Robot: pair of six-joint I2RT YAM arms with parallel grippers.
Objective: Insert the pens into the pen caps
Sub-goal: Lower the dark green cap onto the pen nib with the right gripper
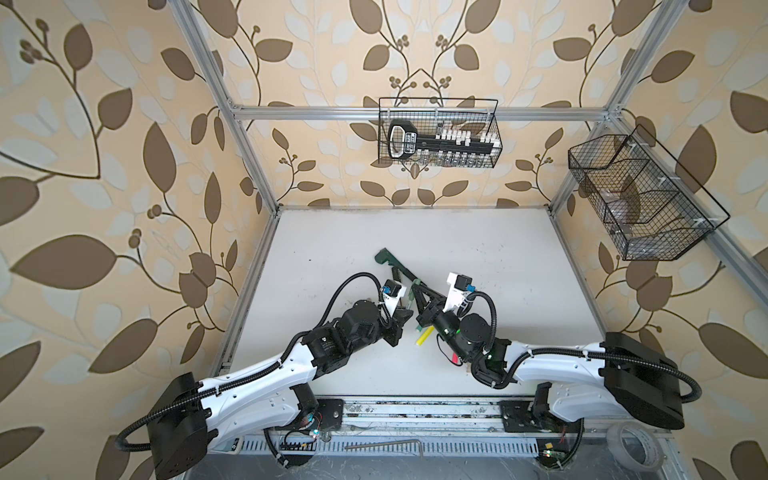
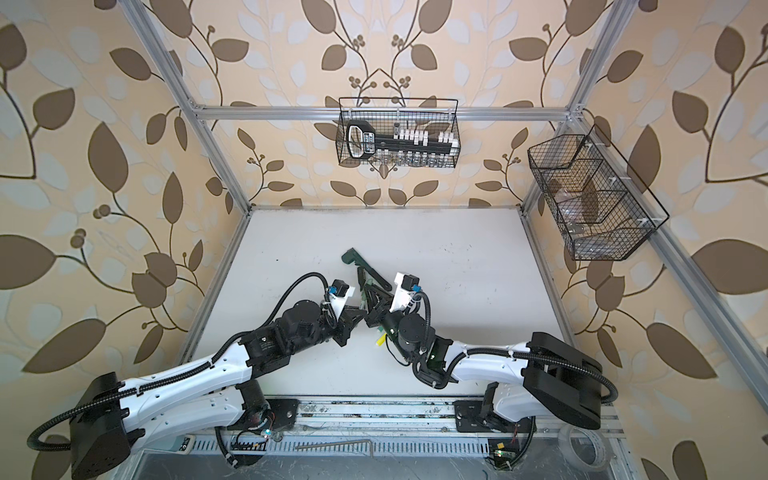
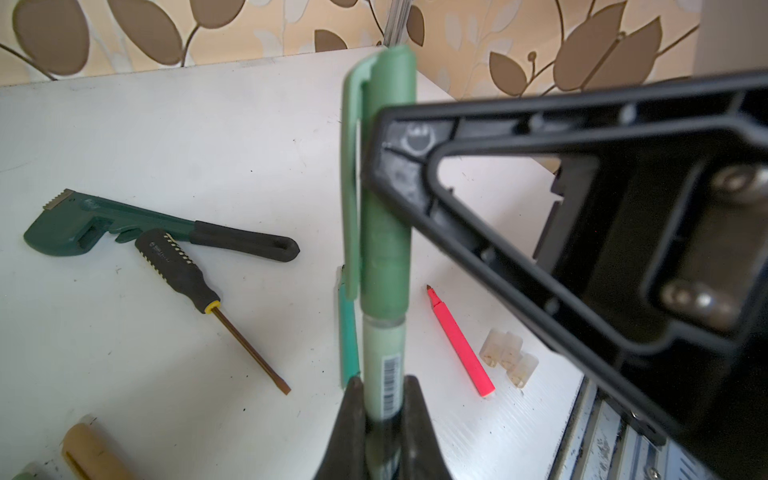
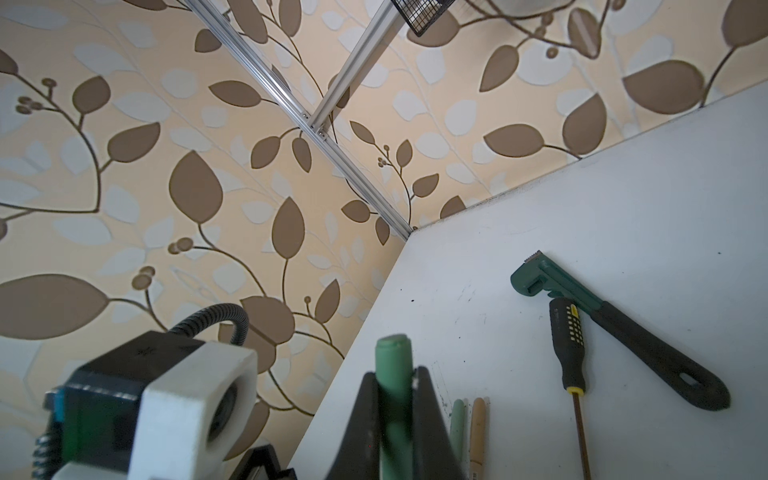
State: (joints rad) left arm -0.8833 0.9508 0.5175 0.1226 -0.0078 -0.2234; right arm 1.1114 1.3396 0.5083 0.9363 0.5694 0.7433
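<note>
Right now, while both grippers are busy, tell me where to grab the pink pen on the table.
Grip the neon pink pen at mid-barrel, coming straight down with jaws across it. It lies flat on the table, tip bare; the three pale caps crowd its blunt end, so probably the middle leaves finger room and keeps the tip free.

L arm (image 1: 257,376) & R arm (image 1: 557,365): white moulded shells w/ small dark screw holes, round black motor housings at the joints, big boxy black shoulder blocks (image 1: 178,424) at the base. Black corrugated conduit (image 1: 353,276) loops along each; green LED (image 1: 457,331) glows on R arm's forearm. Wrist cams (image 4: 195,399) sit in white blocks w/ blue connectors; jaws are black triangular open-frame plastic, ribbed, w/ silver screws (image 3: 739,183) at the mount.
</note>
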